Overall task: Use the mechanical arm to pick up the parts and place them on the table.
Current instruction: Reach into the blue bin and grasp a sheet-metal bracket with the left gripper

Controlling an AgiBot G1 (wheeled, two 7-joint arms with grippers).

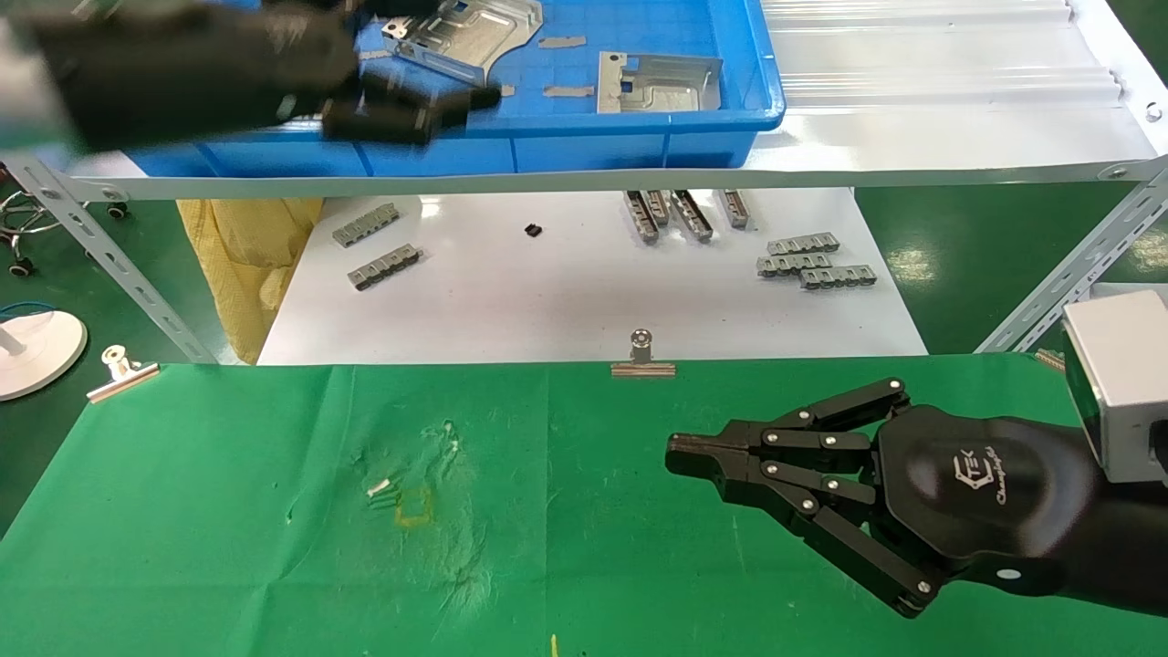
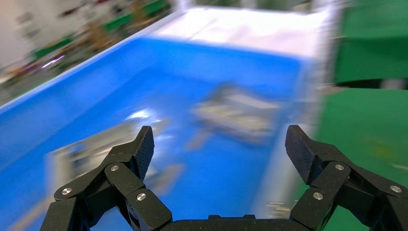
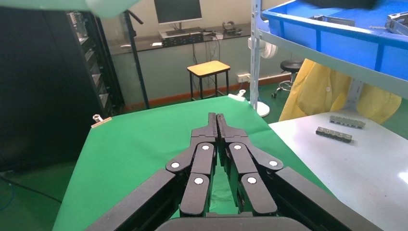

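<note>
The left tool (image 2: 219,154), fingers wide apart and empty, is poised over the blue tray (image 1: 639,146) on the shelf beyond the bench's (image 1: 228,547) far edge, where two parts (image 1: 461,36) lie. The nearer plate is best approached flat and squarely, fingers lowered across opposite edges before closing, and lifted clear of the tray wall. The right tool (image 1: 680,453), fingers pressed together, is parked over the bench's right side.

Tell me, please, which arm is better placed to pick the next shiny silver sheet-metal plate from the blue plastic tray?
The left. Its black left gripper is open above the blue plastic tray, near the silver plates. The right gripper is shut over the green cloth table, away from the tray.
</note>
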